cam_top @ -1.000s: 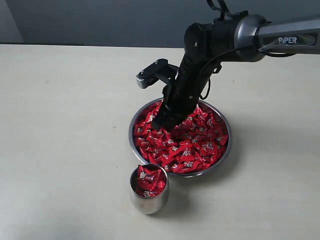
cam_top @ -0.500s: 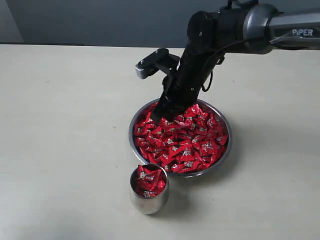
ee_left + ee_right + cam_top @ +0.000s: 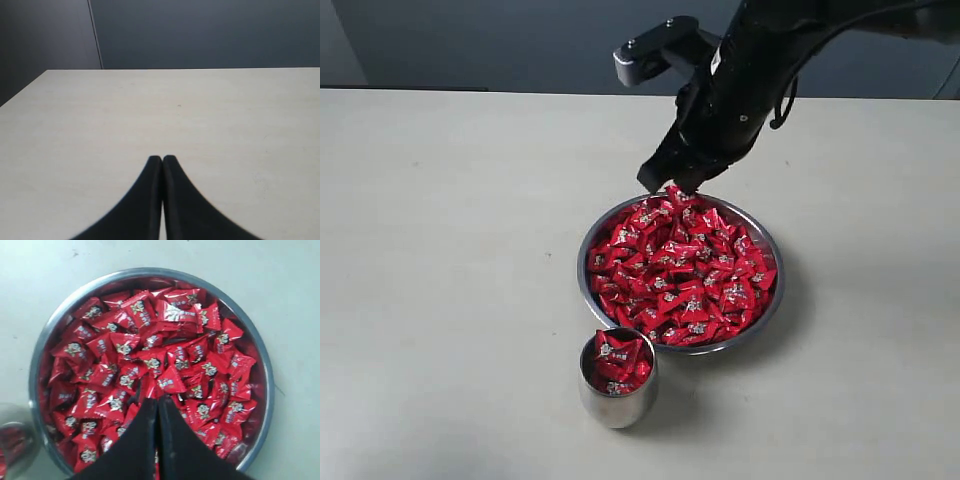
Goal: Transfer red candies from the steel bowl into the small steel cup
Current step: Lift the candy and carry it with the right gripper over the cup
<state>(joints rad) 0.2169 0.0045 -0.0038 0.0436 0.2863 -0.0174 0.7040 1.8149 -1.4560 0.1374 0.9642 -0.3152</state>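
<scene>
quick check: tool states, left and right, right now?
Left tool: closed, holding nothing.
Right tool: closed above the steel bowl; whether it pinches one of the red candies cannot be told.

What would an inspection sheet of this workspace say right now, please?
Surface: pale table, matte.
Job's things: steel bowl heaped with red candies; small steel cup upright close by, candies up to its brim.
Clutter: nothing seen.
Grippers: left gripper shut over bare table; right gripper shut above the bowl, pinched candy not confirmable.
Cables: black cable looped on the right arm.
Surroundings: dark grey wall behind.
</scene>
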